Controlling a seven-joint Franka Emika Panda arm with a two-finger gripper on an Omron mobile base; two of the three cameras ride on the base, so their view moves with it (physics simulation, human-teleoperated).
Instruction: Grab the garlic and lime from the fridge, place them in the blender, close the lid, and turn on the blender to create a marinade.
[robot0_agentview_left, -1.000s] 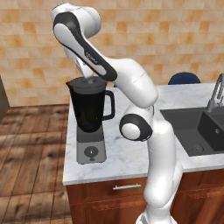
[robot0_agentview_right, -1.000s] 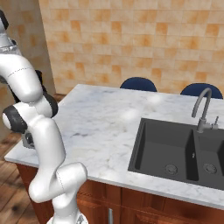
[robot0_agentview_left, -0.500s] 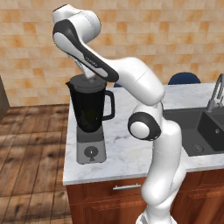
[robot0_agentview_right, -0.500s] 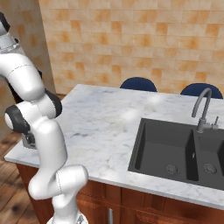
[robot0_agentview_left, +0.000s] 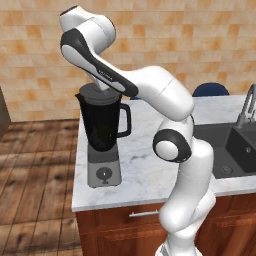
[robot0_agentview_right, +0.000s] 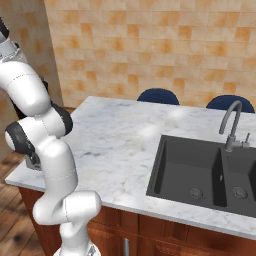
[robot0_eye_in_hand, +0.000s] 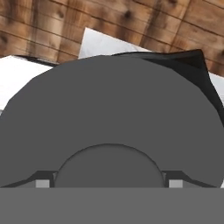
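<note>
Arm has swung slightly right over the blender (robot0_agentview_left: 103, 131).
Lid (robot0_eye_in_hand: 111, 127) sits on the jar, closing it; gripper (robot0_eye_in_hand: 109, 183) just above, finger state unclear.

Since a second ago the arm's elbow has swung right in the left base view, its forearm now stretched more level toward the blender (robot0_agentview_left: 103, 135); the lid (robot0_agentview_left: 98, 92) sits on the jar rim as before
</note>
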